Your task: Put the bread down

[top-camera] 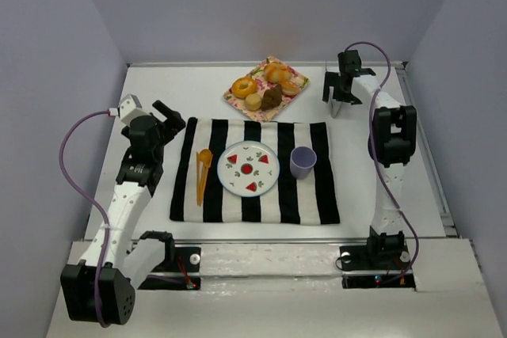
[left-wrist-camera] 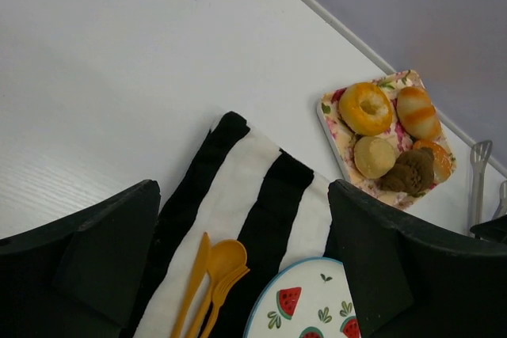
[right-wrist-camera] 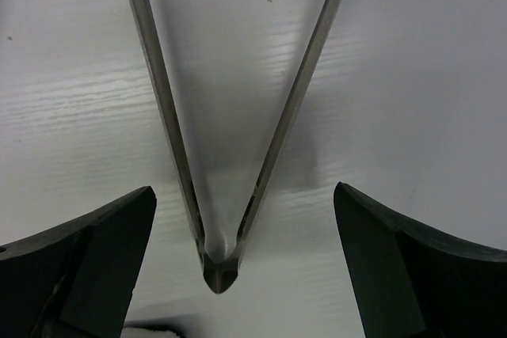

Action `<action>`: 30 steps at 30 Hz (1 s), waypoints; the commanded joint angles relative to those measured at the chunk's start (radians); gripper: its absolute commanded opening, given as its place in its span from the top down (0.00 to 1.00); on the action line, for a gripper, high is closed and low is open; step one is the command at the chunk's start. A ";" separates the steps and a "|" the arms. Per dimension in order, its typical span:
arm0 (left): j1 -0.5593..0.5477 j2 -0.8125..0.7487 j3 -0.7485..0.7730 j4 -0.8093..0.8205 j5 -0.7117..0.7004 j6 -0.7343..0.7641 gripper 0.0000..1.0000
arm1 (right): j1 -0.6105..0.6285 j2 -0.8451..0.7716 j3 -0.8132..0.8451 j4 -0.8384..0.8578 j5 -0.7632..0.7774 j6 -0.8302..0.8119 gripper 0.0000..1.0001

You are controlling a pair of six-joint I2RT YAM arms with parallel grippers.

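Several breads, among them a ring-shaped roll (top-camera: 243, 87), lie on a floral tray (top-camera: 231, 99) at the back of the table. The left wrist view shows the tray (left-wrist-camera: 327, 113), the ring roll (left-wrist-camera: 365, 108) and a dark bun (left-wrist-camera: 409, 172). A watermelon-print plate (top-camera: 238, 181) sits on a striped cloth (top-camera: 317, 195). My left gripper (top-camera: 170, 119) is open and empty above the cloth's left corner. My right gripper (top-camera: 339, 94) is open, hovering over metal tongs (right-wrist-camera: 218, 263) that lie on the table between its fingers, untouched.
A purple cup (top-camera: 303, 161) stands right of the plate. Orange cutlery (top-camera: 203, 172) lies left of it, also in the left wrist view (left-wrist-camera: 210, 279). The tongs also show in the left wrist view (left-wrist-camera: 475, 184). Grey walls enclose the table.
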 commanded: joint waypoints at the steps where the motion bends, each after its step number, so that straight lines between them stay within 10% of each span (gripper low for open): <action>1: 0.008 0.022 0.047 0.071 -0.009 -0.004 0.01 | -0.004 0.081 0.154 -0.087 0.009 -0.031 0.00; 16: 0.010 -0.024 0.046 0.048 -0.066 -0.012 0.01 | -0.052 0.414 0.504 -0.262 0.046 -0.014 0.02; 23: 0.011 -0.044 0.043 0.034 -0.075 -0.007 0.01 | -0.077 0.397 0.450 -0.191 -0.060 -0.040 0.56; 30: 0.011 -0.053 0.043 0.024 -0.065 -0.009 0.01 | -0.077 0.220 0.336 -0.096 -0.109 -0.038 0.69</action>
